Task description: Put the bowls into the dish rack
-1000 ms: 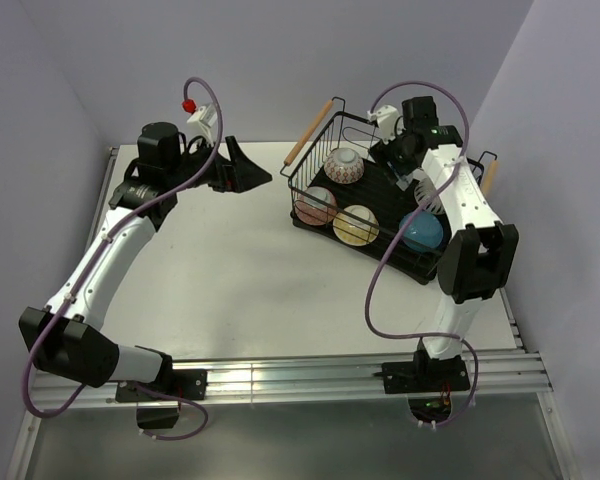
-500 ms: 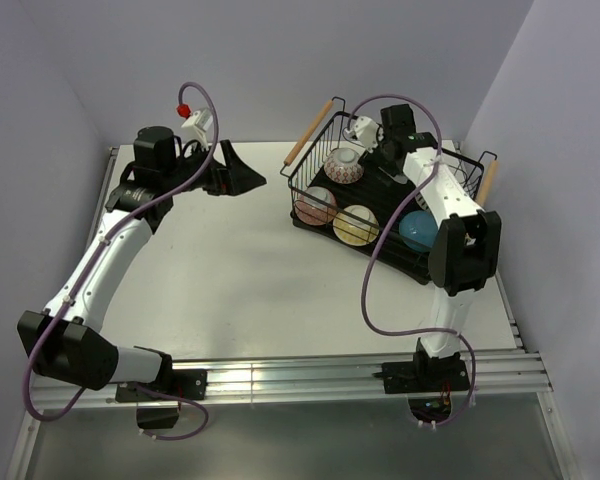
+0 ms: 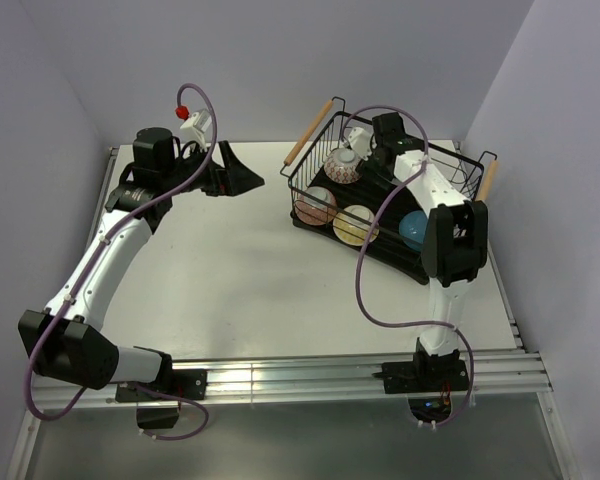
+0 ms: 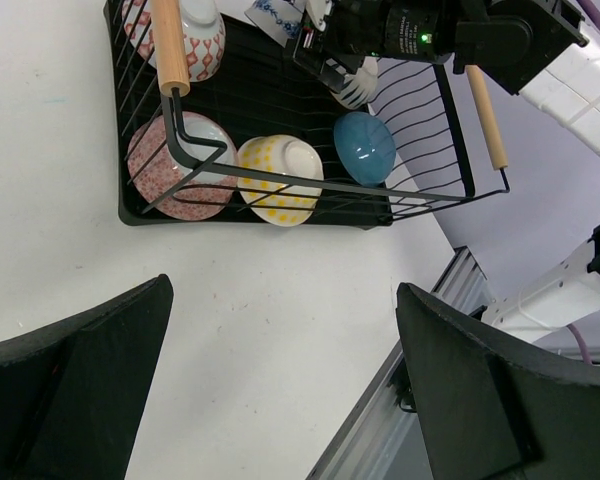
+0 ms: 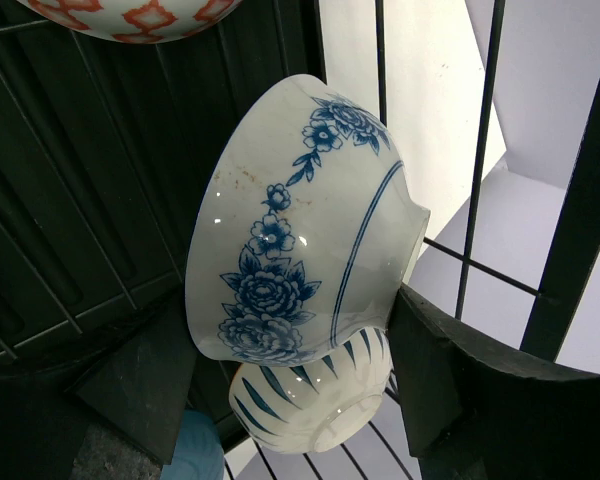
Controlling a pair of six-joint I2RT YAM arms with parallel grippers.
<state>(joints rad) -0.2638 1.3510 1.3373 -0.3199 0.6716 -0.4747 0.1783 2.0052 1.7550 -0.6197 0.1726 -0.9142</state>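
Note:
The dish rack (image 3: 450, 165) is a black wire basket at the back right; it also shows in the left wrist view (image 4: 420, 190). Inside lie a red-patterned bowl (image 3: 343, 166), a pink speckled bowl (image 3: 316, 205), a yellow bowl (image 3: 355, 225) and a blue bowl (image 3: 415, 229). My right gripper (image 3: 364, 141) is inside the rack's middle part, shut on a white bowl with blue flowers (image 5: 300, 220) tilted on its side. A blue-striped white bowl (image 5: 310, 400) lies just beyond it. My left gripper (image 3: 248, 176) is open and empty above the table, left of the rack.
The rack's wooden handles (image 3: 308, 132) (image 3: 488, 178) stick out at its two ends. The rack's wire wall (image 5: 485, 150) stands close to my right fingers. Purple walls close in the back and sides. The metal rail (image 3: 310, 380) runs along the near edge.
My right gripper has moved a little down and sideways near the rack's middle, with the flowered bowl in it. My left arm has barely shifted.

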